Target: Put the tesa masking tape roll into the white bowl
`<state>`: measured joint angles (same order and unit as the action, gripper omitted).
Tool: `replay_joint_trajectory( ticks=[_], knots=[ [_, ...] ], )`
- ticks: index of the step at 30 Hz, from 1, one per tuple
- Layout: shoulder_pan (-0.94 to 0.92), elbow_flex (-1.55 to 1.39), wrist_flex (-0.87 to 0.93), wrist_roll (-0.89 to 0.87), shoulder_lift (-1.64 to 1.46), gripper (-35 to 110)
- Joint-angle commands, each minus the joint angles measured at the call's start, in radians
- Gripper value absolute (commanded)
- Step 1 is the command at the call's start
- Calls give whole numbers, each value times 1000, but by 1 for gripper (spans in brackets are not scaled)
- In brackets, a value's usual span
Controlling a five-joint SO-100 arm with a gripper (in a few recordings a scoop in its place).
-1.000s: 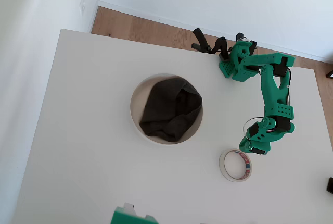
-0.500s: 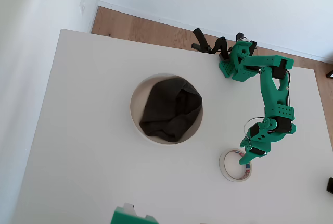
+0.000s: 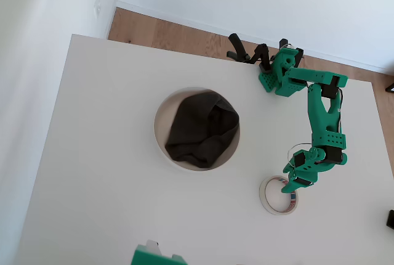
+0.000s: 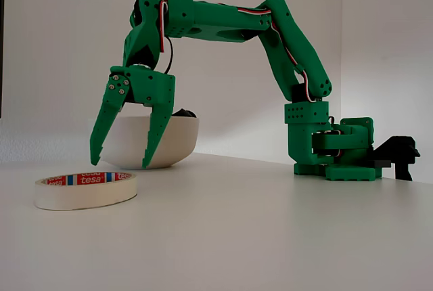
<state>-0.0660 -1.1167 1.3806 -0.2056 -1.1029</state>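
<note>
Here, in the fixed view going left to right: tesa masking tape roll (image 4: 86,190) lying flat on the surface (image 4: 270,237), empty hand (image 4: 122,152) spread open and poised just above its far right edge, fingertips clear of it. Behind, white bowl (image 4: 179,135); seen from overhead, well apart to the left, dark cloth (image 3: 202,130) inside. Likely next: straight descent with one finger inside the ring.

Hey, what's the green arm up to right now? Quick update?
Gripper open, poised over tape roll, nothing held. Roll flat on table, outside white bowl. Dark cloth fills bowl.
</note>
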Motion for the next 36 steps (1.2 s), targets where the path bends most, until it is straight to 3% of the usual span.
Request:
replay_joint_trajectory(
  ticks=[1, 27, 31, 36],
  knots=[
    [6, 66, -2, -23, -28, 22],
    [75, 66, -37, -15, 106, 16],
    [81, 66, -49, -18, 109, -1],
    [84, 66, -57, -18, 107, -5]
  ],
)
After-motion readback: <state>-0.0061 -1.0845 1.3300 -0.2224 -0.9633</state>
